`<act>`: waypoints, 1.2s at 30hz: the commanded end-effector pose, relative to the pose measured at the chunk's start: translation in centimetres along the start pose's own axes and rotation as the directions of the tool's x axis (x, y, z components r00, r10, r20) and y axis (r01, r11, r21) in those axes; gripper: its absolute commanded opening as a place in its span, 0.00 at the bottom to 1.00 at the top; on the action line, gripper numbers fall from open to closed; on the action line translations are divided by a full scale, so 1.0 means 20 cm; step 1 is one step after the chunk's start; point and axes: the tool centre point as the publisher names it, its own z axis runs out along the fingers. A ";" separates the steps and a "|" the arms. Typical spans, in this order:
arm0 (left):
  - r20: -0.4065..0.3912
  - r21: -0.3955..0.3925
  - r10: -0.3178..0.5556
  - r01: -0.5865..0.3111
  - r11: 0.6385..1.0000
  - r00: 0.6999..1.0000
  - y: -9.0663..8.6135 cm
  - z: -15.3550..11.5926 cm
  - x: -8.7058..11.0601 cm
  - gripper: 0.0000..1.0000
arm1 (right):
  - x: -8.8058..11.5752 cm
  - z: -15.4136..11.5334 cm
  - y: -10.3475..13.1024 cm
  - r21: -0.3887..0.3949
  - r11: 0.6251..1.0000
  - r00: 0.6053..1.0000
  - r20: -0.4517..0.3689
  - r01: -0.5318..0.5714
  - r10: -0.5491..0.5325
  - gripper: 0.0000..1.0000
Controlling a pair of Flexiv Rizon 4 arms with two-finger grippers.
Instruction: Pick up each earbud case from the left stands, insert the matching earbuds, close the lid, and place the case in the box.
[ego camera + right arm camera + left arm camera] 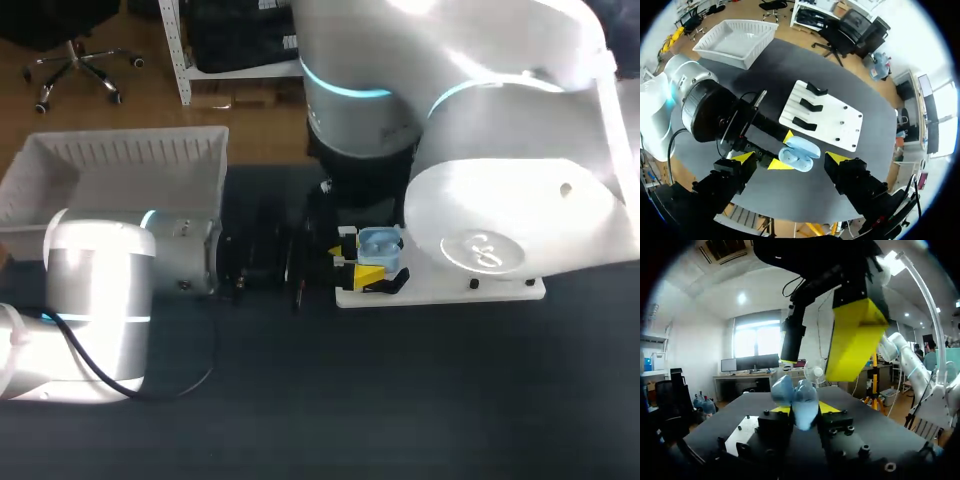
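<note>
Pale-blue case (799,154), smooth and rounded, sits clamped between the yellow tips of my left gripper (804,409) over the dark matte table (400,400), just beside a flat white board (842,125) bearing black stands (806,106). My right gripper (790,158) hangs spread wide astride the case, fingers clear of it. A slatted white basket (130,150) sits well apart.

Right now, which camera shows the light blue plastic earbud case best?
The right wrist view: it looks down on the whole light blue earbud case, held in the left gripper. The left wrist view shows it close but side-on, between its own fingers; the head view shows it only small.
</note>
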 end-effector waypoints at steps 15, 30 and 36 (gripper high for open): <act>0.003 -0.010 0.005 -0.005 1.000 1.000 -0.01 0.00 0.00 0.00 | -0.12 0.06 -0.39 -0.036 0.928 0.928 -0.054 -0.372 0.370 1.00; 0.003 -0.010 0.005 -0.005 1.000 1.000 -0.01 0.00 0.00 0.00 | -0.03 0.19 -0.34 -0.012 0.940 0.931 -0.147 -0.340 0.334 1.00; 0.003 -0.010 0.005 -0.005 1.000 1.000 -0.01 0.00 0.00 0.00 | 0.02 0.18 -0.31 -0.018 0.942 0.931 -0.158 -0.335 0.328 1.00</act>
